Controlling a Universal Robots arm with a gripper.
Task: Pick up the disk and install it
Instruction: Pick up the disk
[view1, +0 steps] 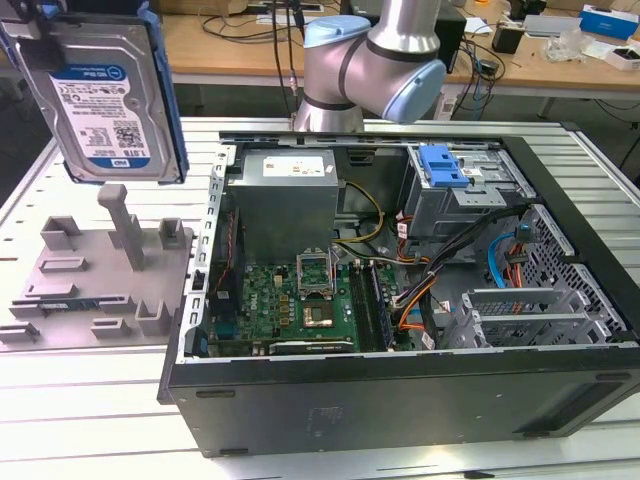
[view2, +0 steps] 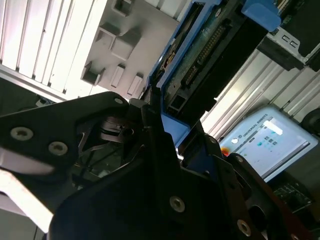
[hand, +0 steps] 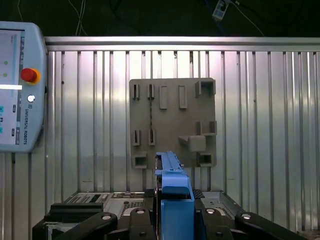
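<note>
The disk (view1: 105, 95), a silver drive with a white-and-blue label in a bright blue carrier, hangs upright in the air at the exterior view's upper left, above the grey fixture plate (view1: 90, 290). In the first wrist view, my gripper (hand: 172, 212) is shut on the disk's blue carrier edge (hand: 172, 192), with black fingers on both sides. The second wrist view shows the disk (view2: 210, 55) edge-on with its connector side exposed, reaching out from the gripper (view2: 170, 132).
An open computer case (view1: 400, 400) lies on the slatted metal table, with its motherboard (view1: 300, 300) and a drive bay with a blue clip (view1: 443, 165) exposed. The arm (view1: 370, 60) rises behind the case. A teach pendant (hand: 17, 85) lies beside the fixture plate (hand: 172, 120).
</note>
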